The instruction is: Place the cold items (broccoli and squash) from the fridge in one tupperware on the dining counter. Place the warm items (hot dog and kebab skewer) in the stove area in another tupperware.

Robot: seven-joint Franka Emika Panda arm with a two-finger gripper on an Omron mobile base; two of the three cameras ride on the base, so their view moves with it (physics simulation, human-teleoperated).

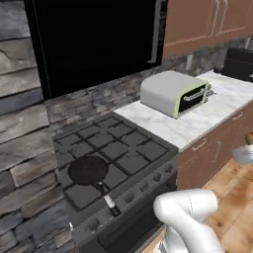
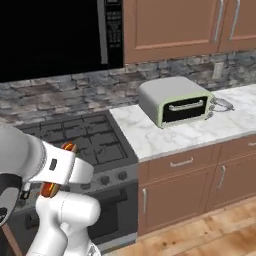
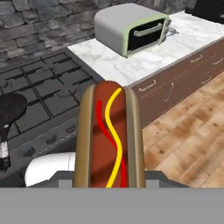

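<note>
Hot dog (image 3: 108, 135) is in my gripper (image 3: 109, 181), lifted clear of the stove (image 1: 106, 148). In the hand view it stands up between the fingers, so the jaws are pinched on it, one on each side of the bun, set partway in, neither spread wide nor fully together.

Progress, as I judge it: one warm item is picked up but not yet boxed. I see neither container from here, nor the skewer, broccoli or squash. So I can't tell how the cold half of the job stands. What is left for certain: carry this hot dog to the dark grey container and set it in.

Where it is: in the right base view a bit of orange-red shows behind my forearm, low in front of the stove, which I take to be the hot dog. In the hand view it hangs over the stove's front edge with wooden floor (image 3: 192, 127) to one side.

How it looks: tan bun, reddish-brown sausage down the middle, wavy lines of yellow and red sauce running lengthwise. Long and narrow, intact.

Nearby: small black pan (image 1: 89, 170) on a burner, toaster oven (image 1: 174, 93) on the marble counter (image 1: 197, 123) beside the stove.
</note>
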